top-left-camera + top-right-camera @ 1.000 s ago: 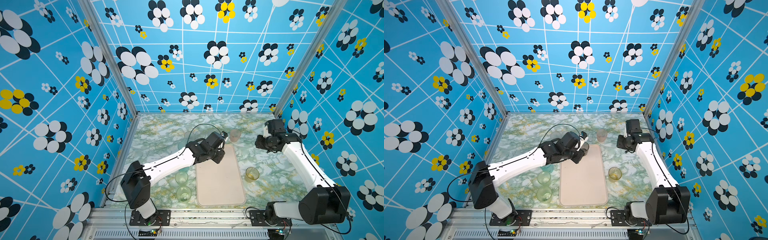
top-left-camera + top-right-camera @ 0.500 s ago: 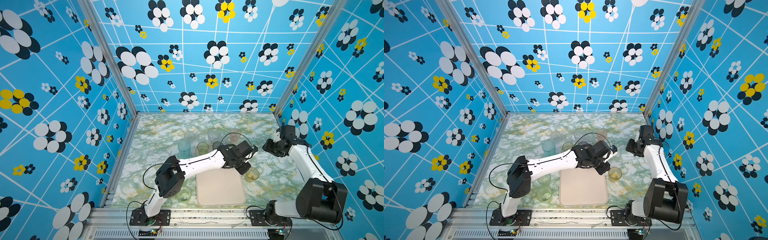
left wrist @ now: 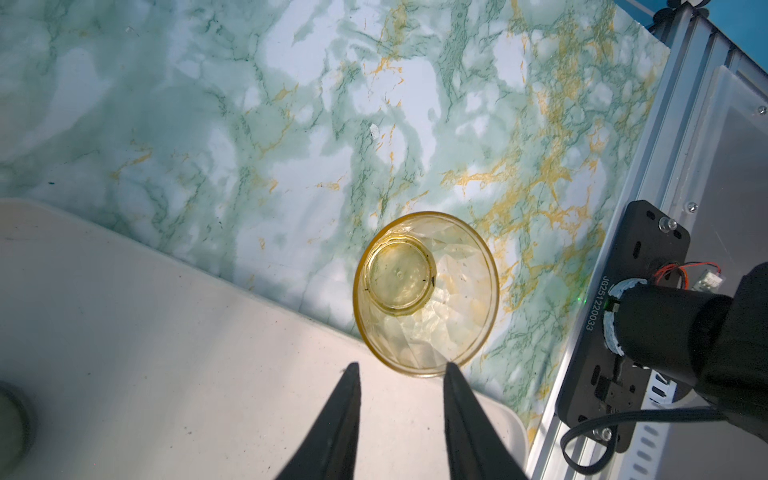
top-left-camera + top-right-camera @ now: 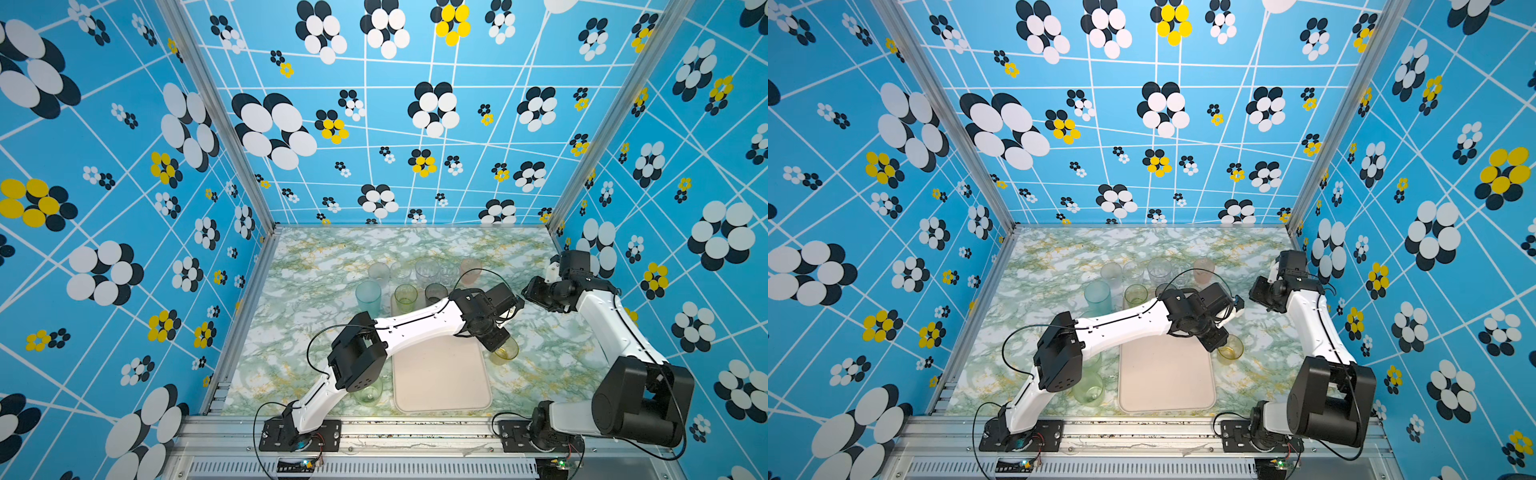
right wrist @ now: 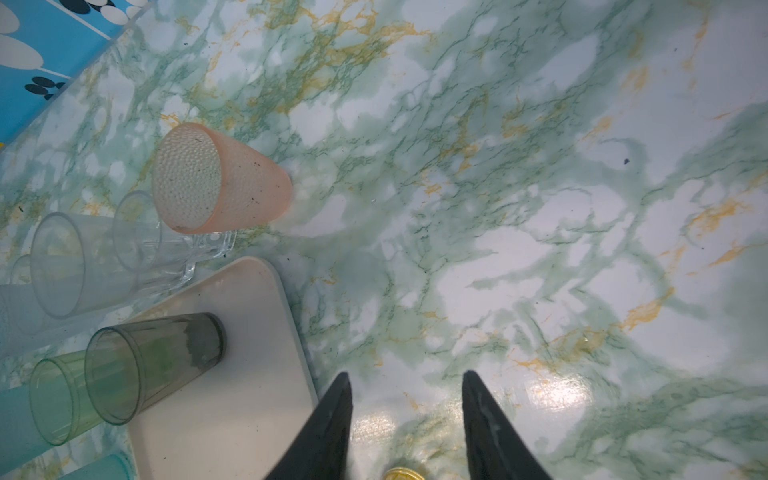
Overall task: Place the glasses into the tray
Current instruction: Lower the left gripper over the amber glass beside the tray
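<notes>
Left wrist view: amber glass (image 3: 426, 295) stands upright, mouth up, on the tabletop (image 3: 291, 124) just beside the tray (image 3: 166, 332); left tool (image 3: 402, 366) spread, empty; right tool (image 5: 406, 374) likewise.

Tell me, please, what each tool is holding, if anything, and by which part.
Nothing is held. The left tool hangs open near the rim of the amber faceted translucent glass; the right tool hangs open above the marble-patterned table.

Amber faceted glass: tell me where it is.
In both top views the amber faceted glass stands on the marbled table, just right of the pale cream tray, close to the left pincer.
</notes>
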{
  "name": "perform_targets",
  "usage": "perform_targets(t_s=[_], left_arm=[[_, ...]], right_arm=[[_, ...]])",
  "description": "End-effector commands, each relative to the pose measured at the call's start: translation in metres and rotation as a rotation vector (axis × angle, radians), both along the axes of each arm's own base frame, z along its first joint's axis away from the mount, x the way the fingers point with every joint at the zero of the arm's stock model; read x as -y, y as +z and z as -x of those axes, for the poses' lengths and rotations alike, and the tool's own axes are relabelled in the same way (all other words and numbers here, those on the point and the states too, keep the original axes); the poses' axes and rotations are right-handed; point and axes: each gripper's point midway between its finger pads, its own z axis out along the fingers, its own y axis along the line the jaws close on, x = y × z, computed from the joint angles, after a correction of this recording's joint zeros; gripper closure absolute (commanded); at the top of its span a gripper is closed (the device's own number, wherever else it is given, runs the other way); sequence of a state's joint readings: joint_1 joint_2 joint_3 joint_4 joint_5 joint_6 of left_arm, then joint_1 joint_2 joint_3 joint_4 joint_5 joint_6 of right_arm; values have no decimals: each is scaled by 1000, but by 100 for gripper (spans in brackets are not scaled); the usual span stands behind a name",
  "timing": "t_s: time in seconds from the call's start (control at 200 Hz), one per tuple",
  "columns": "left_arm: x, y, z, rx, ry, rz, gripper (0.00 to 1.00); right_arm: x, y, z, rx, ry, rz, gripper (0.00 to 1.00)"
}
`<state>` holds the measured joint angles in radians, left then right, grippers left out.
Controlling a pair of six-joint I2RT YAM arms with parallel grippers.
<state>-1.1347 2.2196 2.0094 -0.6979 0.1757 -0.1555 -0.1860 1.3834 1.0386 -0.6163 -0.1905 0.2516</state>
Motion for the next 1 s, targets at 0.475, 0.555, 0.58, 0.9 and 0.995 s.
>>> perform_targets(t_s=[0.475, 0.555, 0.58, 0.9, 0.995], left_arm=[[6, -30, -8, 6, -26, -99, 68], [5, -32, -8, 6, -28, -106, 69], [5, -32, -8, 7, -27, -108, 69], [6, -36, -12, 26, -30, -134, 72], [7, -37, -14, 31, -29, -132, 76]], right_arm=[[-5, -8, 0, -8, 17, -31, 57], [-6, -9, -1, -7, 21, -34, 57], [-6, -8, -1, -5, 21, -35, 57], [-9, -7, -1, 4, 30, -46, 57], [-9, -6, -2, 10, 33, -50, 57]])
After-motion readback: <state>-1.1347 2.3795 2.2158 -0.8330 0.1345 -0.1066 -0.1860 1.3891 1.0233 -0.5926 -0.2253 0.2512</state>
